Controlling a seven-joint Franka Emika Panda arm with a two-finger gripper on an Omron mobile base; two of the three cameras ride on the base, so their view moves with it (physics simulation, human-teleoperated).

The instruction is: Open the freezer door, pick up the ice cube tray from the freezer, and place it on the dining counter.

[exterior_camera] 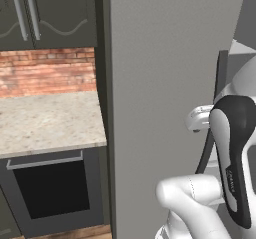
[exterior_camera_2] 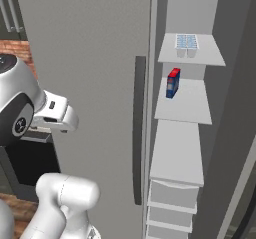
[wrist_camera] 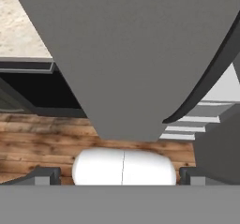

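Though the freezer door (exterior_camera_2: pixel 90 83) stands partly swung aside, the freezer (exterior_camera_2: pixel 187 133) already shows its shelves on the right of the right base view, and the ice cube tray (exterior_camera_2: pixel 186 42) lies flat on the top shelf, about midway back. One shelf lower stands a small blue and red carton (exterior_camera_2: pixel 172 83), well apart from the tray. The gripper (wrist_camera: pixel 119 177) points down in front of the door's face, its fingers (wrist_camera: pixel 47 175) spread wide with nothing between them.

By its look the tray is thin moulded plastic: light, fairly stiff along its length, likely slick on its smooth sides, and able to twist or tip if taken by one corner. The best hold is probably across its short width near the middle, the fingers clamping the two long outer walls, so that it stays level. A pinch on one rim would be shakier.

Left of the door a speckled worktop (exterior_camera: pixel 45 120) runs over a dark oven (exterior_camera: pixel 50 188). The door's long dark handle (exterior_camera_2: pixel 140 128) hangs beside the opening.
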